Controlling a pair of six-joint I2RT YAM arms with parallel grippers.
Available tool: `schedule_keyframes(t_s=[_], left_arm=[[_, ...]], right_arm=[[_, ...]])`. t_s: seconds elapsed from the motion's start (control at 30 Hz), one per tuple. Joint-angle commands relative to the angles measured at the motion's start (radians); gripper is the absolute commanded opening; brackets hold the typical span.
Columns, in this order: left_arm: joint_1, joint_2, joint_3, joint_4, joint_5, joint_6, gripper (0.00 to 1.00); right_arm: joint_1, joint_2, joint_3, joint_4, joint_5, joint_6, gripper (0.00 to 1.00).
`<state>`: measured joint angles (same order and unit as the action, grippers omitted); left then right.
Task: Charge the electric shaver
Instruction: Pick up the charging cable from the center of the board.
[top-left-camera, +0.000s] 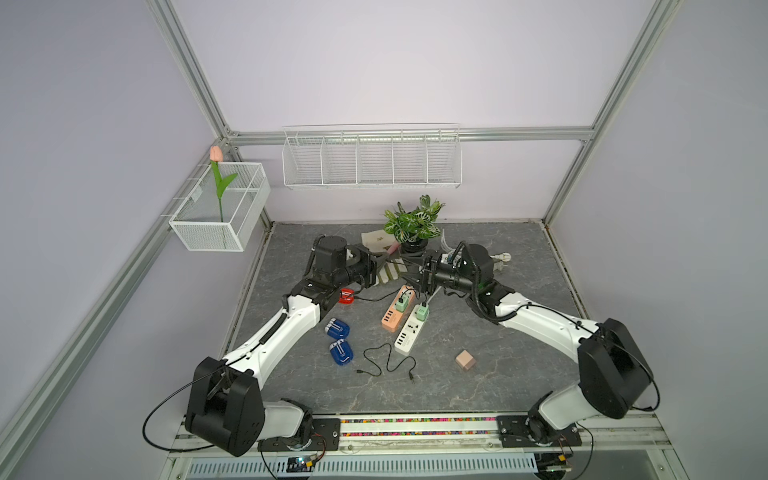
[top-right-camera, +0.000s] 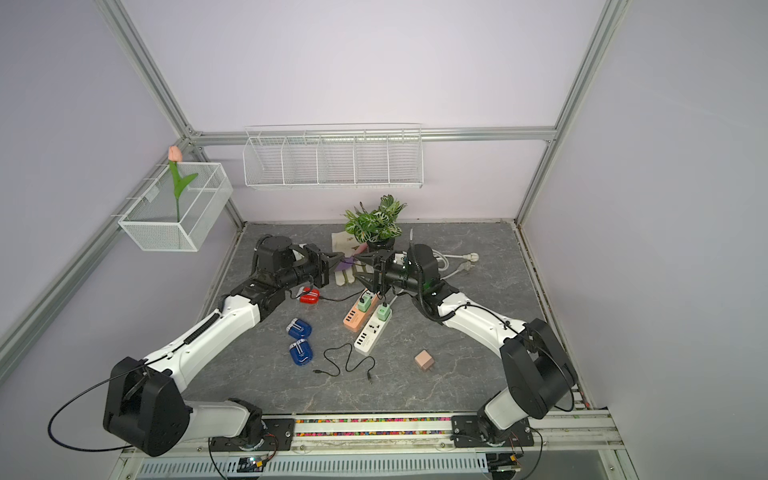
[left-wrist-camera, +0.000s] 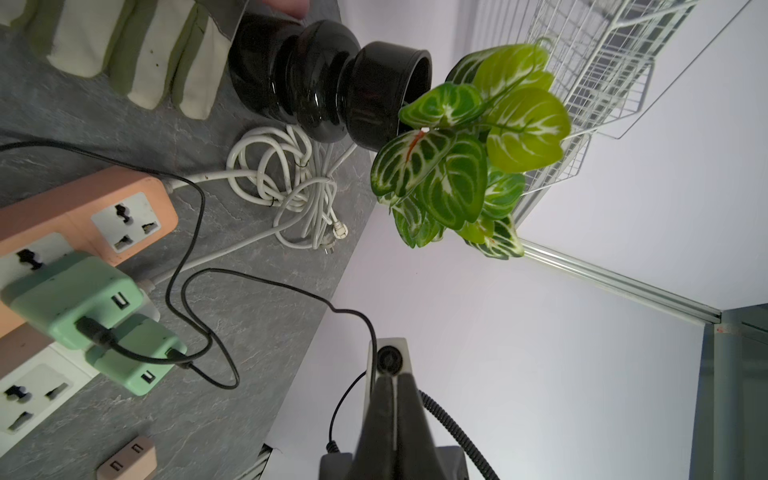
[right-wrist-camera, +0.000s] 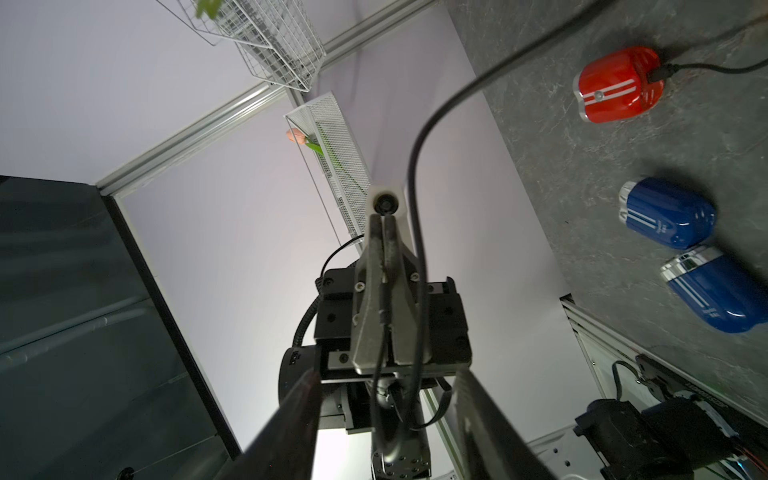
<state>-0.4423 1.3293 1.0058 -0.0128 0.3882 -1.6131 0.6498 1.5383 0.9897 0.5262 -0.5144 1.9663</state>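
Lilac walls close off three sides, and the grey stone-look counter (top-left-camera: 519, 382) runs from the metal frame on the left to a rail along its near edge. By the left wall a wire basket (top-left-camera: 232, 232) juts out above the counter's edge with a tulip (top-left-camera: 216, 153) standing in it.

The left arm comes in low from the front left. Its claw (right-wrist-camera: 384, 226) is raised off the surface and pinched fully closed, and I can't tell whether it grips anything. Just beside that arm's wrist the red shaver (top-left-camera: 347, 296) lies flat on the counter. A black cable (top-left-camera: 376, 298) is plugged into its end and trails rightward toward the power strips.

Nearer the front sit a blue shaver (top-left-camera: 337, 328) and a second blue shaver (top-left-camera: 341, 352), with a loose cable (top-left-camera: 386, 361) curled beside them. The orange power strip (top-left-camera: 390, 320) and the white power strip (top-left-camera: 405, 338) lie just beside each other, each carrying a green adapter (top-left-camera: 401, 303).

The right claw (top-left-camera: 404, 271) faces the left one almost tip to tip. Its fingers are spread wide and clamp nothing, and a black lead (right-wrist-camera: 415, 187) crosses the gap between them. A potted plant (top-left-camera: 415, 224) crowds the space behind the claws.

Further right, a white cord (top-left-camera: 500, 259) lies near the back and a pink cube (top-left-camera: 465, 359) stands alone. From there the counter is open out to its right edge.
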Motion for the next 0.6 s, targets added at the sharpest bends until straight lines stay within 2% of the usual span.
schedule_keyframes(t_s=[0.0,0.3,0.4,0.57], left_arm=[[-0.016,-0.038,-0.009,-0.048,-0.083,-0.017,0.0],[-0.042,-0.036,-0.015,-0.05,-0.114,-0.016,0.0],[-0.042,-0.039,-0.016,-0.049,-0.119,-0.015,0.0],[-0.042,-0.035,-0.012,-0.044,-0.113,-0.015,0.0]], right_arm=[[0.026,-0.013,0.015,-0.022,0.06,0.005,0.59],[0.041,0.07,0.129,-0.021,0.068,0.002,0.47],[0.045,0.081,0.133,-0.026,0.065,0.005,0.39],[0.047,0.106,0.147,-0.028,0.058,0.01,0.35]])
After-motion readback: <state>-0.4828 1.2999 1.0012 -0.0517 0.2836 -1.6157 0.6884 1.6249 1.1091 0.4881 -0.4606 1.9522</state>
